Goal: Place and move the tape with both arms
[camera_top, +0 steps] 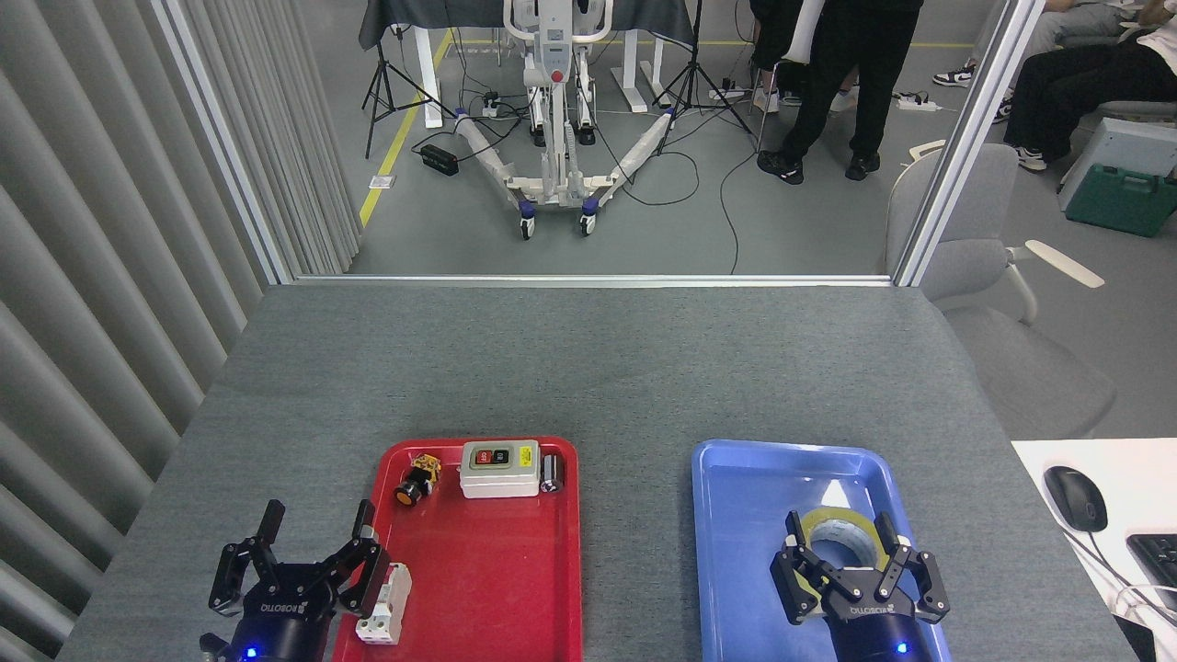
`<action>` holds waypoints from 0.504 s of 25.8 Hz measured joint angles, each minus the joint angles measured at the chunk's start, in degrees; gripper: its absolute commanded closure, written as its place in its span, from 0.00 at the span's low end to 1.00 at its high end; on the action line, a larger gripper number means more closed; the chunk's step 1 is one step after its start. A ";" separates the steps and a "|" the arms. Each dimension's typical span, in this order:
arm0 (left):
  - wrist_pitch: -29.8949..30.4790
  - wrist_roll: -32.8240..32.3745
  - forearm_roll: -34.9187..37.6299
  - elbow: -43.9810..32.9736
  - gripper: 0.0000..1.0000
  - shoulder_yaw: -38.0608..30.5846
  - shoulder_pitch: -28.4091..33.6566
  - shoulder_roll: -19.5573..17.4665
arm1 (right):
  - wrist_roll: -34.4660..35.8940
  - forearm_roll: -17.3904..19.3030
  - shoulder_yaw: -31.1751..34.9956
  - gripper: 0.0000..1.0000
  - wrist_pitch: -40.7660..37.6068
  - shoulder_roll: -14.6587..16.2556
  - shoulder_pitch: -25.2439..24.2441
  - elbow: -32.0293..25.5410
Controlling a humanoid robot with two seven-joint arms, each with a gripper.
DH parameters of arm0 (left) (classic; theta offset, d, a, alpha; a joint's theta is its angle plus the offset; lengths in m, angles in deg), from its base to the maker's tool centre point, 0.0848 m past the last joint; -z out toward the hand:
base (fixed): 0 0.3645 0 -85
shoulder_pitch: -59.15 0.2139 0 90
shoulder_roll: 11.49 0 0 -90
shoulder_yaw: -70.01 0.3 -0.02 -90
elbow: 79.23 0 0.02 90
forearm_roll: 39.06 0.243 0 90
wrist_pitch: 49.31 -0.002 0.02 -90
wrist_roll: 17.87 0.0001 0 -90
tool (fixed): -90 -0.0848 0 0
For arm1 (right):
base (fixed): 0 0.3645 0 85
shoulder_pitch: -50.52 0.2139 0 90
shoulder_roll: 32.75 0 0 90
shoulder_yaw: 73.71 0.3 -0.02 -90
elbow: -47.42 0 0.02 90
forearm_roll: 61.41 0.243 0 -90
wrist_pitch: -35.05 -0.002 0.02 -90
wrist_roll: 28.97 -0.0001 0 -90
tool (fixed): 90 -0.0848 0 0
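The surface (pixel 598 368) looks like rough grey cloth. The red tray (pixel 497 588) and blue tray (pixel 736 552) are smooth, shiny plastic. The tape (pixel 837 526) looks glossy yellow.

Ahead of the right tool (pixel 835 539), the blue tray's (pixel 736 515) floor lay bare beyond the tape (pixel 835 533). Bare counter (pixel 588 368) stretched beyond both trays. A white breaker (pixel 386 602) crowded the left tool's (pixel 313 542) right finger.

A single head-mounted camera looks forward and steeply down over the grey felt-covered table (pixel 588 368). Nearest the lens, the red plastic tray (pixel 478 588) and blue plastic tray (pixel 736 552) sit at the bottom edge. The view reaches past the table's far edge to the grey workshop floor (pixel 644 230) beyond. No second view is given.
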 measured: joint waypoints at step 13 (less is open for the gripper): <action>0.51 -1.14 0.01 0.76 0.01 -0.04 0.01 0.15 | 2.96 -1.12 0.13 0.00 0.35 -1.41 -1.67 0.36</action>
